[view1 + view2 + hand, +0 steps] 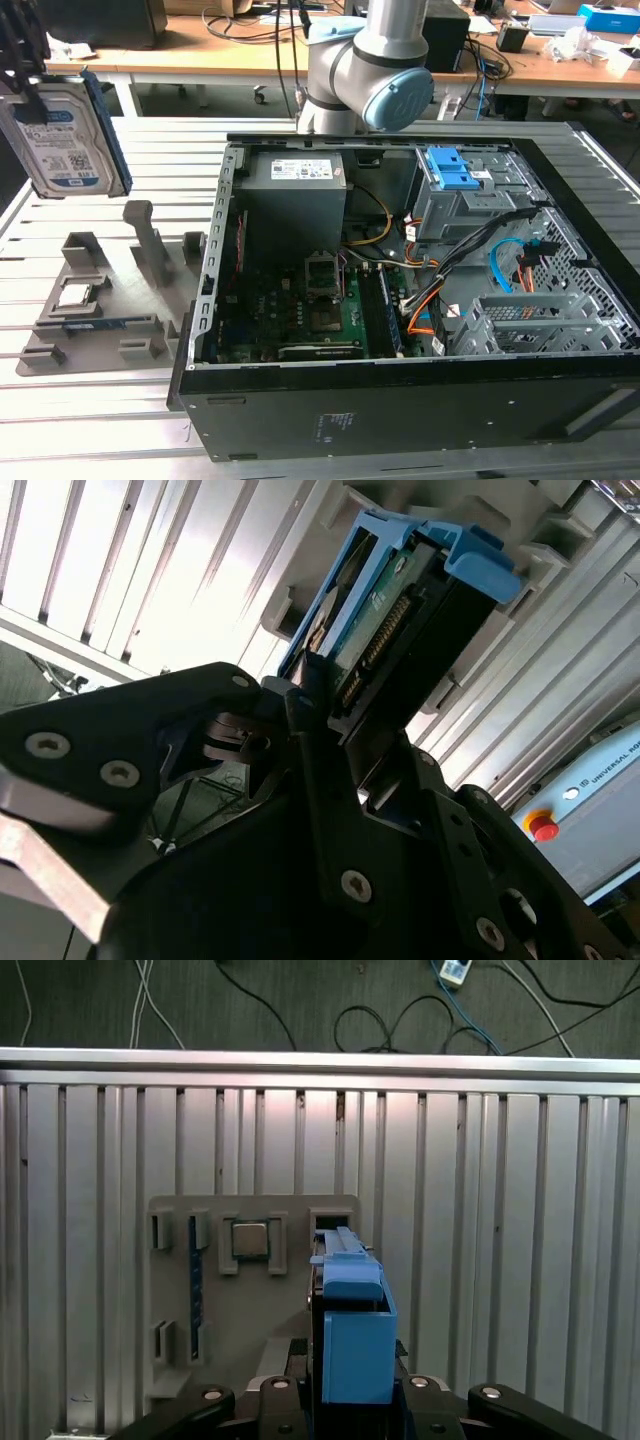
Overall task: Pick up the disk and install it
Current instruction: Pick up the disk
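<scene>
The disk is a silver hard drive with a white-and-blue label and blue side rails. It hangs upright in the air at the exterior view's far left, above the grey parts holder. My gripper is shut on its upper end. In the second wrist view the black fingers clamp the disk near its connector end. In the first wrist view the disk's blue rail stands edge-on out of the gripper, over the holder.
The open computer case lies on the slatted metal table, at the exterior view's right of the holder. Inside it are a grey drive bay with a blue latch, a power supply and cables. A square processor chip sits in the holder. The arm's base stands behind the case.
</scene>
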Controlling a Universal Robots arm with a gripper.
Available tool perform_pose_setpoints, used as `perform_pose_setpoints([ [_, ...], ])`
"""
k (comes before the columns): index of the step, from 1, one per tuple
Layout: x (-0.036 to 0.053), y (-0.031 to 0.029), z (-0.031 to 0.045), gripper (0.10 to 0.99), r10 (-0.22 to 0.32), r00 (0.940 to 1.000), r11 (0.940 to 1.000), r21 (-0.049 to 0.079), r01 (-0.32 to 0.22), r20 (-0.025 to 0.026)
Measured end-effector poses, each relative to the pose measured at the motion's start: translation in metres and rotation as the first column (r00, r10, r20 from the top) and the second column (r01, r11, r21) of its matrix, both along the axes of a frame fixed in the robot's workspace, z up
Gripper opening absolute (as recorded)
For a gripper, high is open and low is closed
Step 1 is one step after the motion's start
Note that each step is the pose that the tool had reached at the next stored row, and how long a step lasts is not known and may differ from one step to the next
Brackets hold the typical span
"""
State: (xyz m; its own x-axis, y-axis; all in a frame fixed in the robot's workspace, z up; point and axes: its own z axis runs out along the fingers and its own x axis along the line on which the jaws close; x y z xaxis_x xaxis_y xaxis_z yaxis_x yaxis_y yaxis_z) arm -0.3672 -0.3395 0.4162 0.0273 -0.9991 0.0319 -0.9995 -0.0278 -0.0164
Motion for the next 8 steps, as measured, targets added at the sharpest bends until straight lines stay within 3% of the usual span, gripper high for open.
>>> perform_pose_setpoints([
  [4,0.0000,0.0017,0.0080,0.361,0.000,1.0000,1.0000,0.000,0.000,0.0000],
  [8,0.0000,0.0070,0.0173,0.361,0.000,1.0000,1.0000,0.000,0.000,-0.0001],
])
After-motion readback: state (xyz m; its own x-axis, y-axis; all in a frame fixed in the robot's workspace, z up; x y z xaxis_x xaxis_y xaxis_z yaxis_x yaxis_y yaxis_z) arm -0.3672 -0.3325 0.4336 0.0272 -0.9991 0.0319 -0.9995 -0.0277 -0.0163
